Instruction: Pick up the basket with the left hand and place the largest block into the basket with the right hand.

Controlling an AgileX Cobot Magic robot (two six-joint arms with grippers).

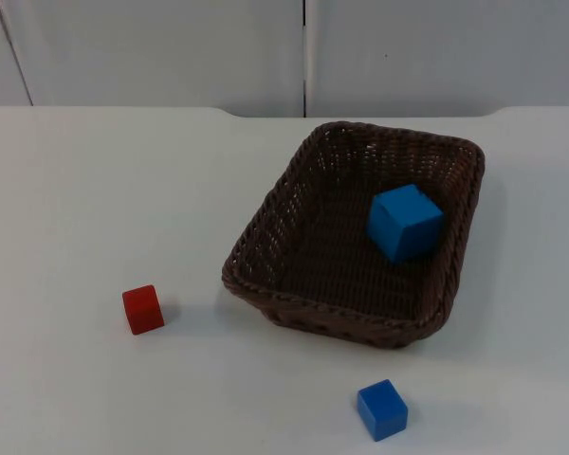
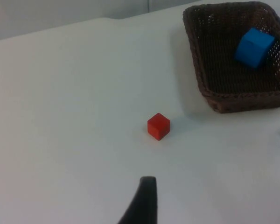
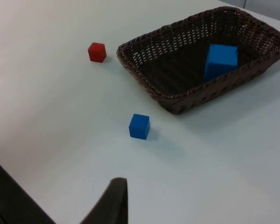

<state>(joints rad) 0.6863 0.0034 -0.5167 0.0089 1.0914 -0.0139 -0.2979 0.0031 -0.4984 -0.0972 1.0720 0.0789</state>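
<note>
Basket stood on the white counter with the largest blue block inside it.

Going left to right in the top view: a small red block lay well apart at the basket's 8 o'clock; the brown wicker basket sat right of centre, the big block resting toward its 2 o'clock corner; a smaller blue block lay near the basket at 6 o'clock. The left hand hung over bare counter near the red block, and the right hand near the smaller blue block; whether either hand was open or closed, I cannot tell.
</note>
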